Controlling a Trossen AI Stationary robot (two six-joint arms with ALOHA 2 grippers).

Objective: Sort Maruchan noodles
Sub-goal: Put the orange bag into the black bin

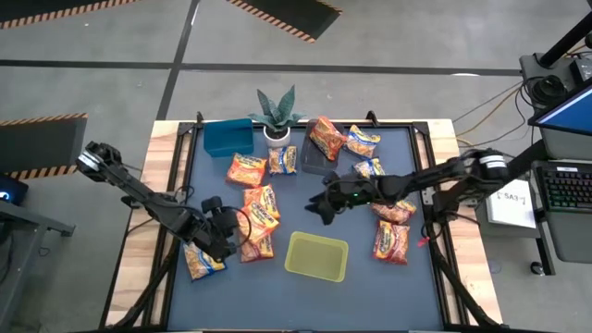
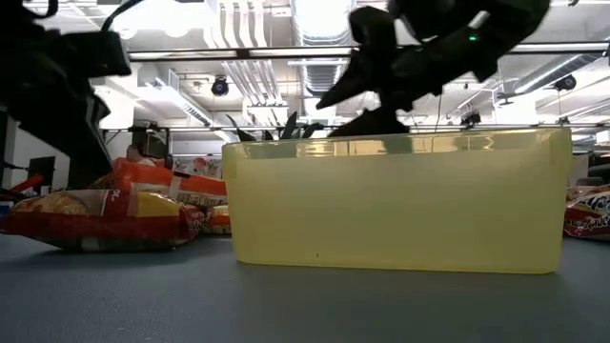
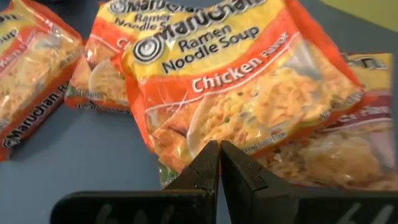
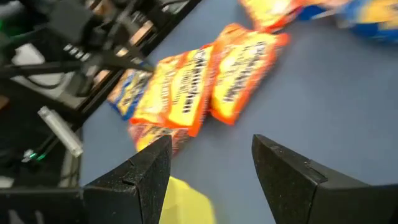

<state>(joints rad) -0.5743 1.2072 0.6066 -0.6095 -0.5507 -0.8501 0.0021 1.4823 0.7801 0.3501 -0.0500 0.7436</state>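
Several Maruchan noodle packets lie flat on the blue mat: an orange cluster [image 1: 260,222] at the centre left, one [image 1: 202,262] near the left edge, others [image 1: 392,227] on the right and some [image 1: 362,141] at the far side. One packet [image 1: 326,137] rests on the dark clear bin [image 1: 317,163]. My left gripper [image 1: 227,223] is at the cluster, shut on an orange chicken packet [image 3: 236,81]. My right gripper [image 1: 320,209] hovers open above the mat's middle, just beyond the yellow-green bin [image 1: 316,256]; its fingers [image 4: 211,162] hold nothing. My left gripper pinches the orange chicken packet at its near edge [image 3: 205,140] between the two shut fingertips, coming in low from the table's left. The packet lies tilted across other packets [image 3: 329,155] beneath it. How many layers are between the fingers cannot be told.
A blue bin [image 1: 228,137] and a potted plant [image 1: 277,116] stand at the far edge. The yellow-green bin [image 2: 396,200] fills the low view, with packets [image 2: 105,214] to its left. Bare mat lies between the cluster and the right-hand packets. Wooden table borders [image 1: 139,231] flank the mat.
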